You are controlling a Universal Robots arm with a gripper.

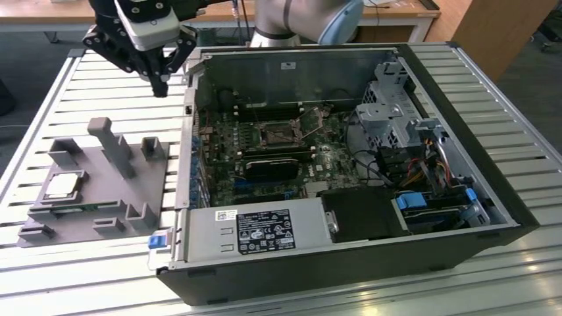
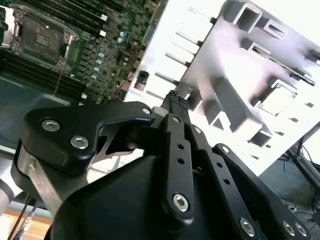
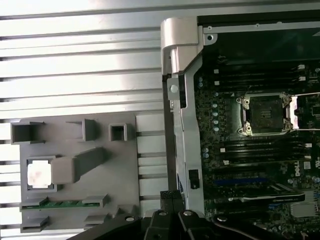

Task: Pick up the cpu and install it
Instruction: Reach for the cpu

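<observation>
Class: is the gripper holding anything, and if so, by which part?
Nothing is held. The gripper hangs shut, apart from the cpu, which lies in the grey holder.

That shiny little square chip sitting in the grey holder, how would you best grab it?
Probably by two opposite thin edges, coming straight down from above. The cpu lies flat, metal top up, in a shallow pocket of the grey holder, so a sideways approach looks blocked.
</observation>
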